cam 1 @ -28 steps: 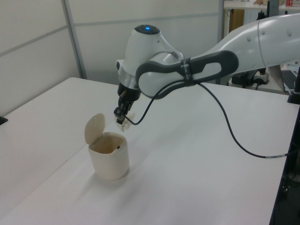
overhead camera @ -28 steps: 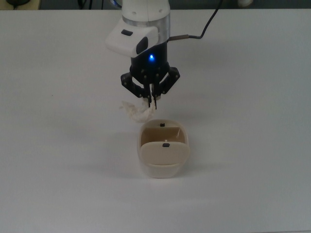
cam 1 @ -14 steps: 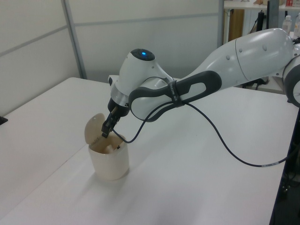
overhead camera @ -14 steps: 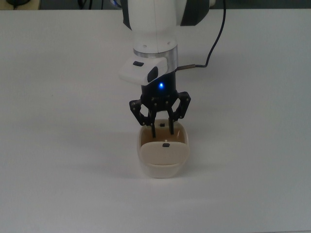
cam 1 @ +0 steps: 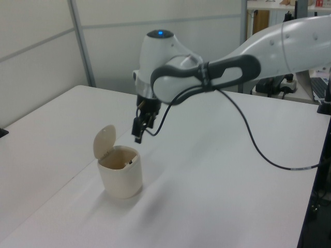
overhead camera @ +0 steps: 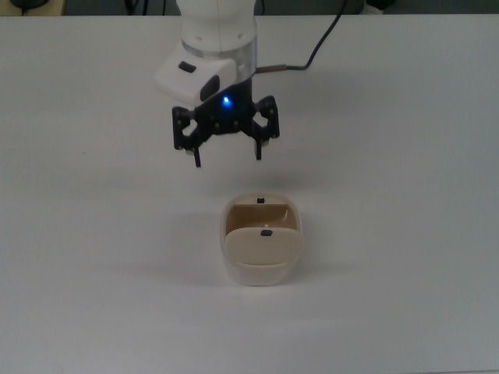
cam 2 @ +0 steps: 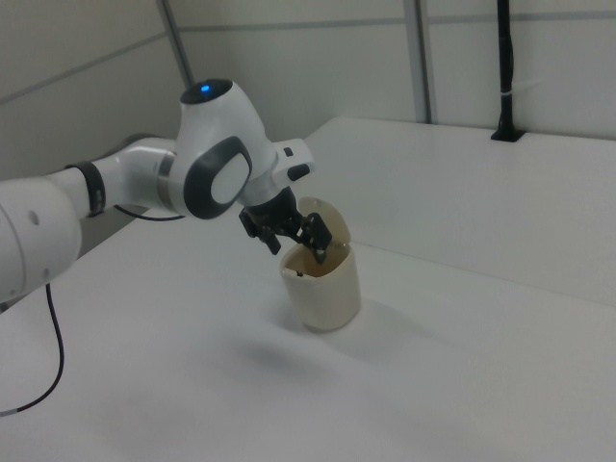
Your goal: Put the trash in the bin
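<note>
The cream-beige bin [overhead camera: 262,271] stands on the white table, its swing flap [cam 1: 105,140] tipped up and the tan inside showing. No crumpled paper trash shows in any view, on the table or in the visible part of the bin. My gripper [overhead camera: 228,159] hangs open above the table just behind the bin in the top view, with nothing between its dark fingers. In the left view the gripper [cam 1: 138,133] is above and to the right of the bin [cam 1: 122,179]. In the right view the gripper [cam 2: 296,244] hovers at the rim of the bin [cam 2: 328,289].
A black cable [overhead camera: 320,43] runs from the wrist toward the back of the table, and in the left view it loops over the tabletop [cam 1: 248,135]. White table surface lies all around the bin. Wall panels [cam 1: 41,46] stand behind the table.
The gripper, shut on the paper wad a second ago, went over the bin and opened. It has since risen and drawn back from the bin, and the wad is out of sight.
</note>
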Robot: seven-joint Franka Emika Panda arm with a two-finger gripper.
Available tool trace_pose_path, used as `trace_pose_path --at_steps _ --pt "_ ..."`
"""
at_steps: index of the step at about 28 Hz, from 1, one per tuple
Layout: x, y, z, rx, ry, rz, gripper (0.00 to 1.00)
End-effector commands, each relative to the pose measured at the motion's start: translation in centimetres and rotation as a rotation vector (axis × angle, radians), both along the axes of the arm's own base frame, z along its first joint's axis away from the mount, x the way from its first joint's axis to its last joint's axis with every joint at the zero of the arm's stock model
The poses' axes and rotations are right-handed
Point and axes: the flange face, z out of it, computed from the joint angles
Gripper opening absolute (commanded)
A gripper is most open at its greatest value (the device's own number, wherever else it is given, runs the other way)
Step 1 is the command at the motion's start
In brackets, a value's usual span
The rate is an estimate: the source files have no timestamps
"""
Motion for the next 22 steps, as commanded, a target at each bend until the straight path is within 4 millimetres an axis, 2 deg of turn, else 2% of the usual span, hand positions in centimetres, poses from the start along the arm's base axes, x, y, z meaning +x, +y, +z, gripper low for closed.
trace_pose_path --at_steps 1,2,3,7,11,16,22 --pt "-4.2 -2.4 3.9 -0.031 0.129 -0.052 1.00" --pt "-4.8 -2.8 4.5 -0.033 0.147 -0.060 1.00" --pt "-6.3 -3.8 6.0 -0.037 0.181 -0.078 1.00" --pt "-9.4 -5.5 8.9 -0.041 0.235 -0.111 1.00" --pt "-12.0 -6.4 11.5 -0.038 0.257 -0.138 1.00" --pt "-12.7 -6.1 12.1 -0.035 0.261 -0.184 1.00" --pt "-12.2 -5.6 10.9 -0.043 0.259 -0.173 1.00"
